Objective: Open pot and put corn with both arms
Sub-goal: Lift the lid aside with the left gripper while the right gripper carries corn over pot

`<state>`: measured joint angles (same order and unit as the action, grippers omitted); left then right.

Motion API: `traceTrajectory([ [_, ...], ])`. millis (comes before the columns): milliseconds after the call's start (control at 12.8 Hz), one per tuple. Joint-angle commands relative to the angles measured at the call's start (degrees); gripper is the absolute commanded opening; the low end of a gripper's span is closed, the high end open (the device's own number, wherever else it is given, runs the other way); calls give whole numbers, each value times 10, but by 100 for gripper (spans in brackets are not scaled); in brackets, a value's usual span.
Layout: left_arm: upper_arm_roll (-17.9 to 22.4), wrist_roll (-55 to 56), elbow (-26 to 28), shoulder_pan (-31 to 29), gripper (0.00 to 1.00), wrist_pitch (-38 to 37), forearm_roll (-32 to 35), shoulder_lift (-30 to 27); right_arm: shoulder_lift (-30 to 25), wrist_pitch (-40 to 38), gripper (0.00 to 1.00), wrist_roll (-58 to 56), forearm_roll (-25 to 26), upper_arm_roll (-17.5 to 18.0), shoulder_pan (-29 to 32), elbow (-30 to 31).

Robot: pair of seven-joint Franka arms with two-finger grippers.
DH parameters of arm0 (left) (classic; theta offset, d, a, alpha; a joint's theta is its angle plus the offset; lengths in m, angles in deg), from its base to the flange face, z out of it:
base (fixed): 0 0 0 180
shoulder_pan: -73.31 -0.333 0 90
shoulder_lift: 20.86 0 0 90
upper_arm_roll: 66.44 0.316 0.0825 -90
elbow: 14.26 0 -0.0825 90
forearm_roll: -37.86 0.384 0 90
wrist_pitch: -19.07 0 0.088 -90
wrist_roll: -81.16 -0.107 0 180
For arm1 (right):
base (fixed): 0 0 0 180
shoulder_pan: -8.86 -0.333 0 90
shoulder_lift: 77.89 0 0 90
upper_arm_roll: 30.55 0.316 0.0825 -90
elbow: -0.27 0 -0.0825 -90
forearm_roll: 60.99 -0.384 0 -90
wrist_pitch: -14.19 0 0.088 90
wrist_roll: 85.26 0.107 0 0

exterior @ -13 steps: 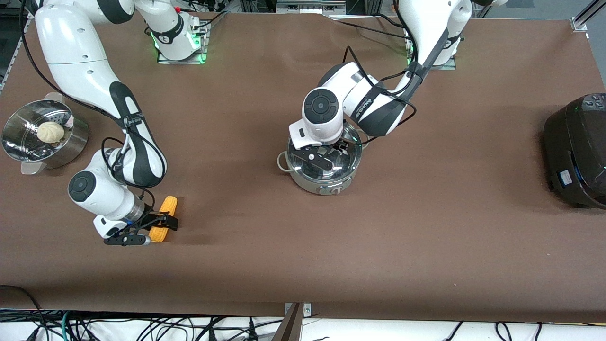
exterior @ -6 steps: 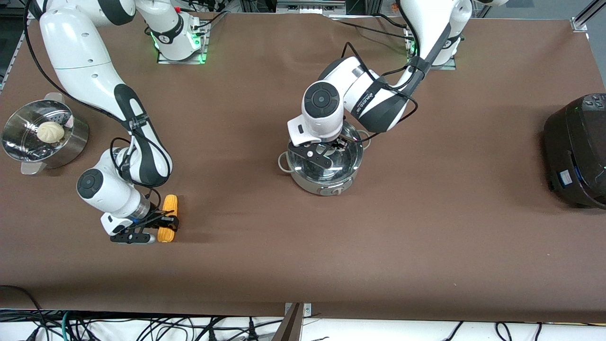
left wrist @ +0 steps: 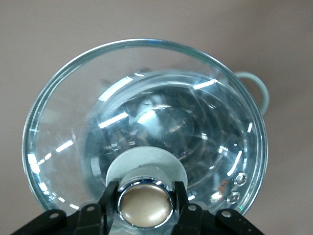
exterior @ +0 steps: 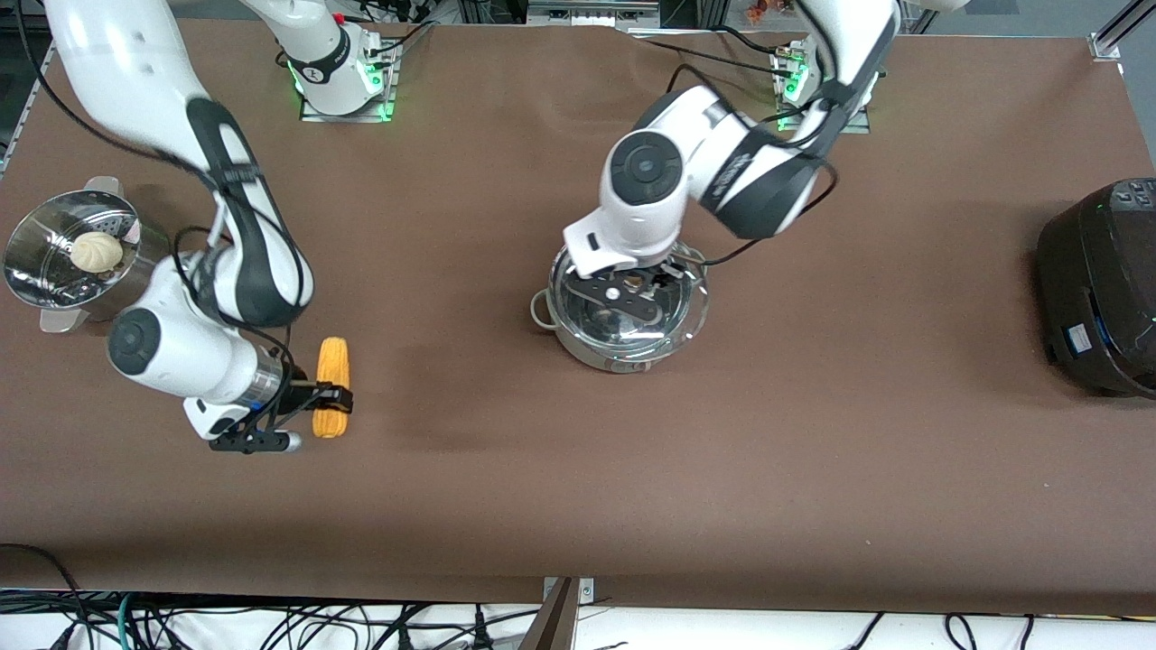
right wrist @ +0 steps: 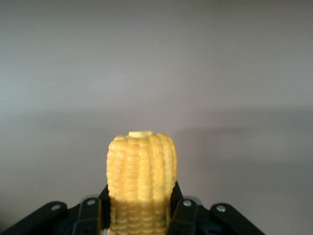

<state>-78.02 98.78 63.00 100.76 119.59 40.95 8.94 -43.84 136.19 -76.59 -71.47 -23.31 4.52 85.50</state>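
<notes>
The shiny steel pot [exterior: 623, 357] stands mid-table, one grey loop handle [left wrist: 258, 90] showing past the lid's edge. My left gripper [exterior: 643, 282] is shut on the grey, copper-topped knob [left wrist: 145, 205] of the glass lid [exterior: 673, 316] and holds the lid a little above the pot; the lid [left wrist: 146, 112] fills the left wrist view. My right gripper [exterior: 325, 397] is shut on the middle of the yellow corn cob [exterior: 331, 370] and holds it level above the table toward the right arm's end. In the right wrist view the corn [right wrist: 142, 166] sticks out from between the fingers.
A steel steamer pot [exterior: 54, 271] with a pale bun [exterior: 97, 250] sits at the right arm's end of the table. A large black cooker [exterior: 1102, 289] sits at the left arm's end. Bare brown table lies between the corn and the pot.
My right gripper has lifted the corn off the table. My left gripper has raised the lid off the pot and shifted it slightly toward the left arm's end.
</notes>
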Motion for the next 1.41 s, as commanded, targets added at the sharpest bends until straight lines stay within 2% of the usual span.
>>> traceTrajectory([
  [0,1,-5,10,-66,0,-84,-3,-88,-23,-77,0,159,9,70,-24,-66],
  [156,0,-13,19,-138,0,-153,-1,-112,-1,-75,0,271,35,73,-105,-125],
  [391,-1,-119,55,-243,0,-147,0,-99,67,-40,0,416,61,66,-210,-219],
  [625,0,-152,154,-291,0,-44,15,-94,114,50,0,466,71,66,-263,-231],
  [703,0,-152,202,-296,0,11,48,-93,130,70,0,469,71,65,-273,-232],
  [859,-1,-152,307,-320,0,133,65,-98,158,97,0,470,71,64,-290,-231],
  [1016,-1,-152,346,-323,2,187,65,-93,178,109,0,475,72,63,-302,-231],
  [1094,-1,-152,346,-324,34,187,64,-92,182,109,0,475,72,60,-307,-230],
  [1172,-1,-152,344,-328,87,187,64,-92,185,108,0,475,72,59,-312,-227],
  [1328,-2,-152,342,-331,100,183,63,-94,187,105,0,497,72,59,-319,-225],
])
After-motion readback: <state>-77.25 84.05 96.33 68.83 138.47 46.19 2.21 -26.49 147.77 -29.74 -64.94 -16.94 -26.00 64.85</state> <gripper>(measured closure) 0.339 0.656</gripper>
